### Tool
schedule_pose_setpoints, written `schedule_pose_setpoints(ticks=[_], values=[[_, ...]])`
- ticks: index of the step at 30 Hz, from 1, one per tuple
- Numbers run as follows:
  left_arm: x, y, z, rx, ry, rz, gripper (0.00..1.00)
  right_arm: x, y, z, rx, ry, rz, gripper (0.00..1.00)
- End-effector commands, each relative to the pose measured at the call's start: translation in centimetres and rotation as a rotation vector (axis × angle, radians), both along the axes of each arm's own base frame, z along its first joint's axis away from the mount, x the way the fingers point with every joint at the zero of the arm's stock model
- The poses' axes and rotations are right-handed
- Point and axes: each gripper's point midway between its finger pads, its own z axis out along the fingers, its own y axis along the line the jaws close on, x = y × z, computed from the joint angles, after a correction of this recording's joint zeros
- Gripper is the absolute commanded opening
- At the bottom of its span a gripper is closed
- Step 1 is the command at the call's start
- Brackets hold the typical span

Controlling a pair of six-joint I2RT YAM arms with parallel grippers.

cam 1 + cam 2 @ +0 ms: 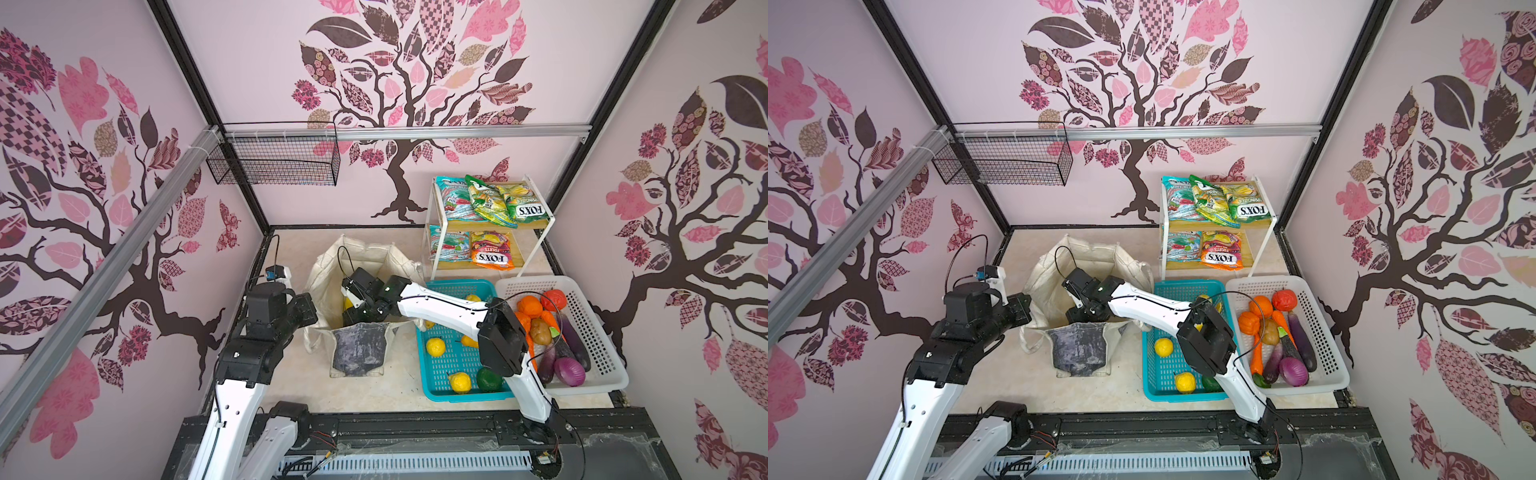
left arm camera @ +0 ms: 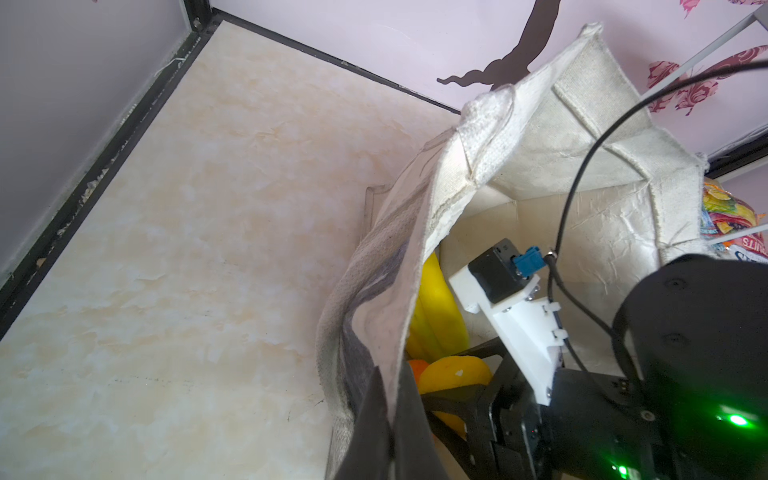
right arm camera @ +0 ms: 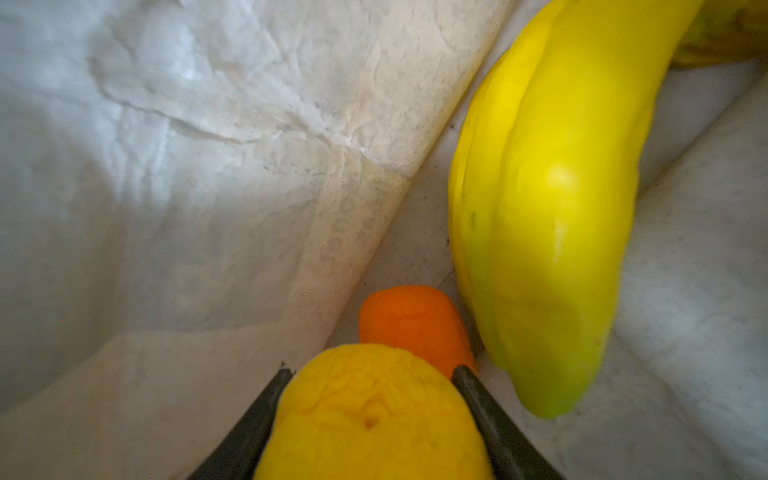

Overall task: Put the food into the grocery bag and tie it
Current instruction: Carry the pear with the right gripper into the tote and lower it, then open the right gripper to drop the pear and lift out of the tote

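In both top views the bag stands open mid-bench, a teal basket at its 3 o'clock. Left wrist view: the left end effector is clamped on the bag's rim. Right wrist view: inside the bag, the right end effector releases a yellow fruit, a banana just beside it.

Pink-walled booth with a marbled cream bench

Pale pink walls on three sides carry a dark brown tree with pink and patterned leaves. Black posts mark the corners. A silver rail crosses the back wall, with a black wire basket hung beneath it. A white rack with wooden shelves stands on the bench at back right. The light is soft and even.
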Motion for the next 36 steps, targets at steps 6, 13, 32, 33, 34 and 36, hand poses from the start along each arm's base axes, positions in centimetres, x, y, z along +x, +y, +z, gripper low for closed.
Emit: schedule_pose_setpoints(ticks=[6, 13, 32, 33, 34, 36], values=[[0.5, -0.2, 0.2, -0.01, -0.031, -0.005, 0.0, 0.5, -0.9, -4.1, -0.084, 0.02, -0.021, 0.65], [0.5, -0.2, 0.1, -0.01, -0.031, -0.006, 0.0, 1.1, -1.4, -7.1, -0.112, 0.072, -0.044, 0.66], [0.6, -0.4, -0.1, -0.017, -0.023, -0.012, 0.0, 1.9, -1.4, -0.6, -0.016, -0.018, -0.084, 1.0], [0.6, -0.4, 0.0, -0.017, -0.024, -0.013, 0.0, 2.0, -1.5, 0.1, -0.007, -0.03, -0.088, 1.0], [0.6, -0.4, 0.0, -0.016, -0.024, -0.012, 0.0, 2.0, -1.6, 0.9, 0.007, -0.041, -0.09, 1.0], [0.6, -0.4, 0.0, -0.016, -0.024, -0.011, 0.0, 2.1, -1.7, 2.4, 0.035, -0.067, -0.099, 1.0]])
